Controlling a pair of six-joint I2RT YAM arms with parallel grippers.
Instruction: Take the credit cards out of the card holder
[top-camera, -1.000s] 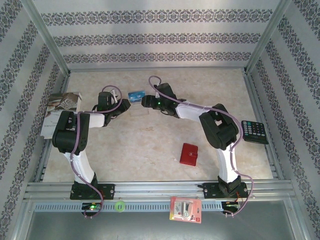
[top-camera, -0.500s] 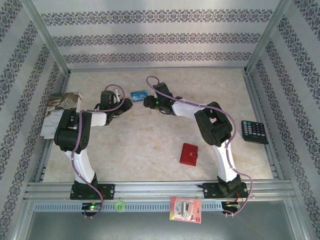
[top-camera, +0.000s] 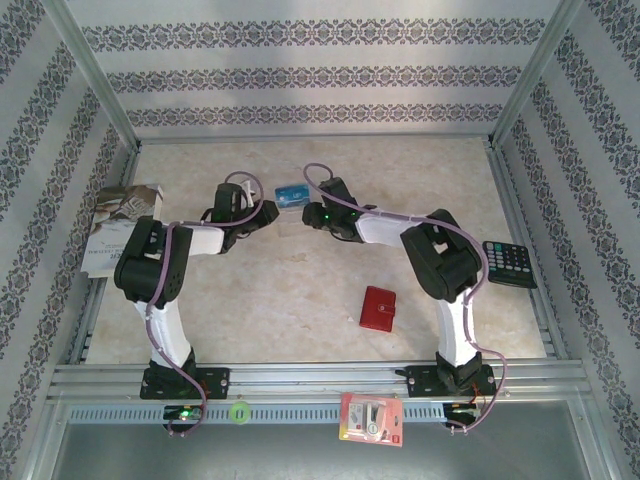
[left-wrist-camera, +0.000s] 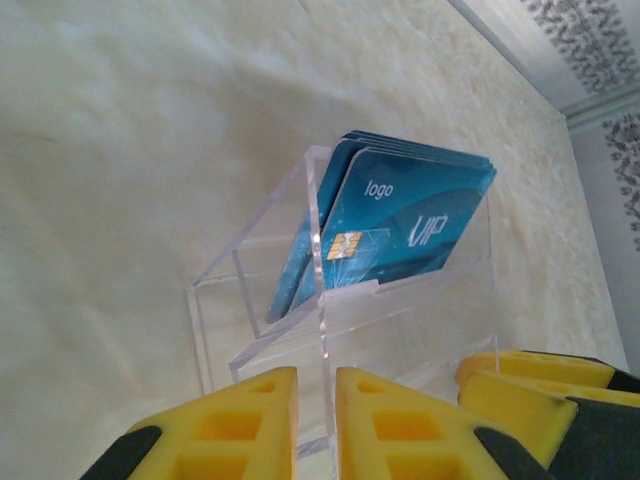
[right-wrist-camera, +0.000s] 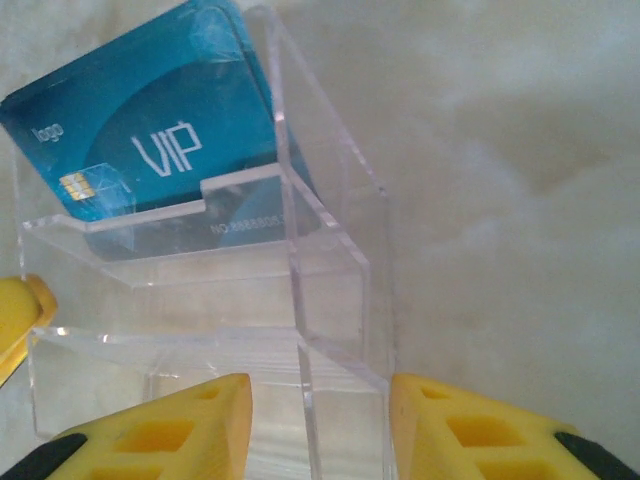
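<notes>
Several teal credit cards (top-camera: 292, 193) (left-wrist-camera: 400, 225) (right-wrist-camera: 140, 150) marked "VIP" stand upright in a clear plastic stand (left-wrist-camera: 260, 290) (right-wrist-camera: 330, 280) at the back middle of the table. My left gripper (top-camera: 268, 208) (left-wrist-camera: 315, 420) is on the stand's left, its yellow fingers closed to a narrow gap on a thin clear wall. On the stand's right, my right gripper (top-camera: 308, 208) (right-wrist-camera: 320, 430) is open and straddles a corner of the stand. A red wallet lies shut at the front right, away from both grippers.
A black calculator (top-camera: 509, 263) lies at the right edge and a printed booklet (top-camera: 125, 225) at the left edge. A red-and-white blister pack (top-camera: 371, 418) and a green ring (top-camera: 238, 411) rest on the front rail. Metal frame rails border the table.
Both grippers and the clear stand with its cards have shifted a little to the right and slightly nearer. The red wallet has not moved.
</notes>
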